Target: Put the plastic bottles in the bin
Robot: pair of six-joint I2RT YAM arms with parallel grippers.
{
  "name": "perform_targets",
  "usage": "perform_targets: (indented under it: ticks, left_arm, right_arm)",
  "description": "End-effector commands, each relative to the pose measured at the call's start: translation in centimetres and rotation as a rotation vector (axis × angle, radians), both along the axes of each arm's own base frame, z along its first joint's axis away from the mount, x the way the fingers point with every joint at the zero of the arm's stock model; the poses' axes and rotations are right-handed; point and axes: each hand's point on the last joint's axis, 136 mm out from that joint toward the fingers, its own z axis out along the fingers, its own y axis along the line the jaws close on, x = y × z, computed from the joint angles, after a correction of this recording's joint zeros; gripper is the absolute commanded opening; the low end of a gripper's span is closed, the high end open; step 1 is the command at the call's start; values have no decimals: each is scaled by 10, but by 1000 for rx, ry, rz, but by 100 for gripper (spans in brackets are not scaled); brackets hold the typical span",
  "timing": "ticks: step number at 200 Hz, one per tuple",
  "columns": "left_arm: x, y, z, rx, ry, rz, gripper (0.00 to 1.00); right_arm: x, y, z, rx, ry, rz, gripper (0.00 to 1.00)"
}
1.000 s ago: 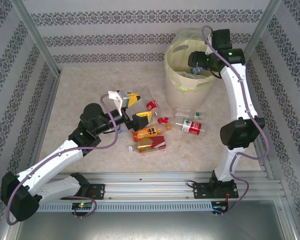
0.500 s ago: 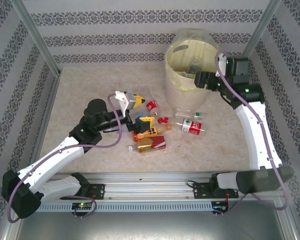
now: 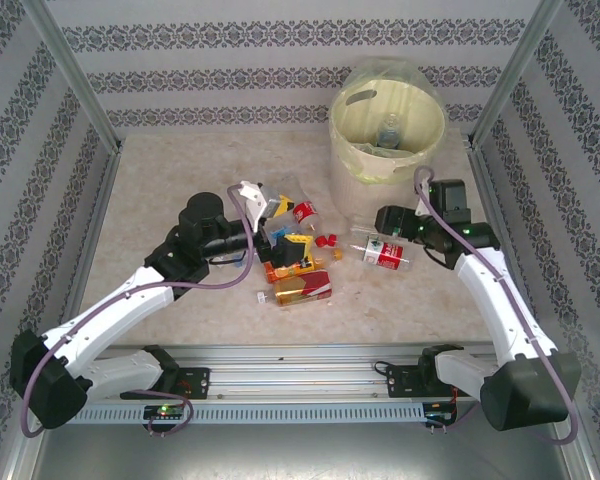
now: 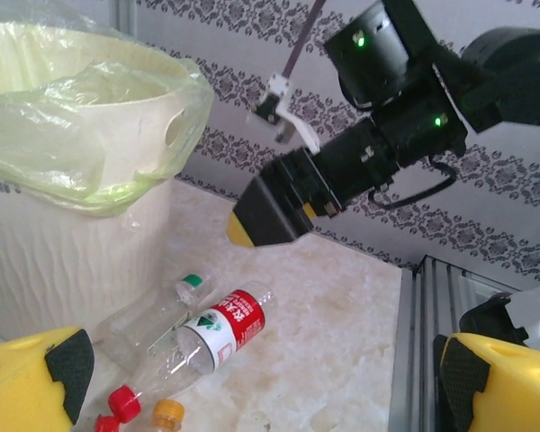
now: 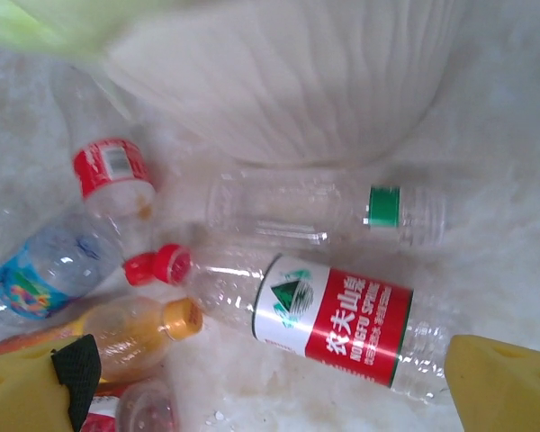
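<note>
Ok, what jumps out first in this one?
The big cream bin at the far side, bag-lined, with one bottle inside. Then the heap of plastic bottles mid-table, the open left gripper over it, and the open right gripper above a red-labelled bottle.

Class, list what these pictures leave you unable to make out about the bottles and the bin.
- Top view: the bin's contents beyond one bottle; its wall hides them, and they are small.
- Top view: part of the bottle pile, covered by the left gripper.
- Right wrist view: the blue-labelled bottle, cut off by the left edge; the bin's rim, blurred.
</note>
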Motion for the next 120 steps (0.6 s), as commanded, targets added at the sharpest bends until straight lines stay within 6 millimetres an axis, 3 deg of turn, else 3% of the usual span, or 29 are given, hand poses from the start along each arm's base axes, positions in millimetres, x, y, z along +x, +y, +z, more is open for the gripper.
perform_targets:
  ticks: [1, 38, 120]
  left_arm:
    - [4, -2, 3, 20, 2, 14, 100]
    - [0, -12, -7, 49, 21, -10, 100]
    - [-1, -16, -17, 87, 28, -20, 100]
  right_arm:
    - [12, 7, -15, 77, -17, -36, 98]
    - [20, 4, -50, 20, 63, -15, 98]
    - [26, 12, -90, -79, 140, 47, 98]
